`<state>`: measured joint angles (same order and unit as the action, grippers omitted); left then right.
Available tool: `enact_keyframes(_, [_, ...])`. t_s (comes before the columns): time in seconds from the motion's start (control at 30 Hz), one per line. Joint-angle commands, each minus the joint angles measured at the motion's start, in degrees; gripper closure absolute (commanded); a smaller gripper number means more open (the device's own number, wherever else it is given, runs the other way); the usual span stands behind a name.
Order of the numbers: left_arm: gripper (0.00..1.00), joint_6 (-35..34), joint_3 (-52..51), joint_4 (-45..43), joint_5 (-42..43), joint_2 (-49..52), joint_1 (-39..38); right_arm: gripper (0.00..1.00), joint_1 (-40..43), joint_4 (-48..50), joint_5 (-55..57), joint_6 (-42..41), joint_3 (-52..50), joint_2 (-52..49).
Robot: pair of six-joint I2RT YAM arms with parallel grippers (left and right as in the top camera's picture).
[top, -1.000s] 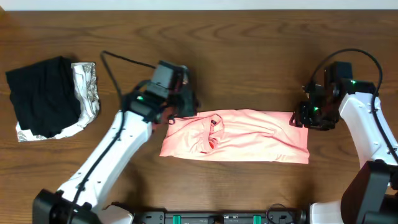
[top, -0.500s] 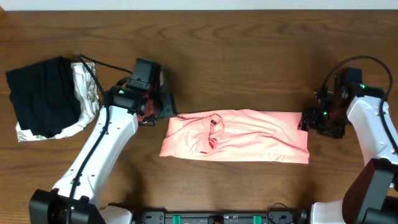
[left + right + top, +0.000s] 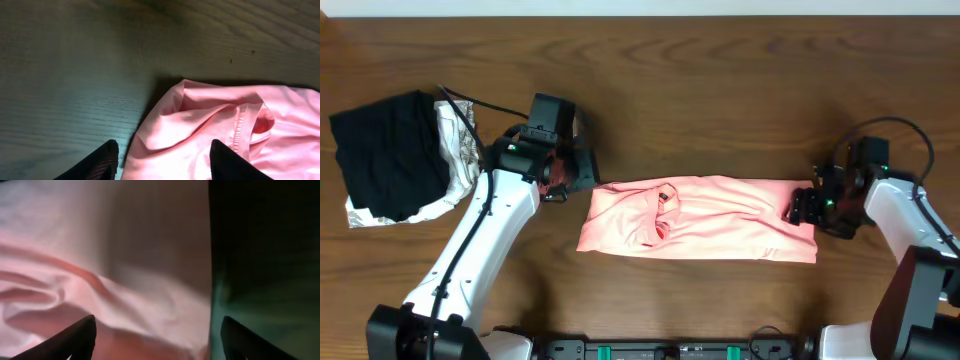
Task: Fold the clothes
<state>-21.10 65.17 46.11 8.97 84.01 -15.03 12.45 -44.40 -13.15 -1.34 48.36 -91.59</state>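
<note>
Dark wood tabletop, soft even light.
Tabletop is dark brown wood with the grain running left-right, and it fills nearly the whole overhead view. Thin pale strip along the far edge; can't tell if wall or floor. Shadows soft and short. Left wrist view: dull sheen on the wood at left, two small dark specks in the grain.

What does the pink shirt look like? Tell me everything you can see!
The pink shirt is thin, soft-looking cloth, folded into a long wrinkled band lying flat across the wooden table. Its neck opening shows as a puckered loop near the left end. The right gripper hangs open over its right edge; I cannot tell if it touches. The left gripper is open just beyond the upper left corner, apart from it.
</note>
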Motion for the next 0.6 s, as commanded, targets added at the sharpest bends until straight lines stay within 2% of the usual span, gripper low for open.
enact_keyframes(0.0, [0.41, 0.52, -0.17, 0.17, -0.66, 0.22, 0.28, 0.22, 0.24, 1.49, -0.85, -0.76, -2.08, 0.5])
enact_keyframes(0.3, [0.41, 0.5, -0.17, 0.15, -0.66, 0.22, 0.28, 0.21, 0.24, 6.58, -6.78, -0.76, -6.43, 0.5])
enact_keyframes(0.57, [0.41, 0.5, -0.17, 0.17, -0.66, 0.22, 0.28, 0.24, -0.83, 6.67, -8.59, -0.79, -6.97, 0.5])
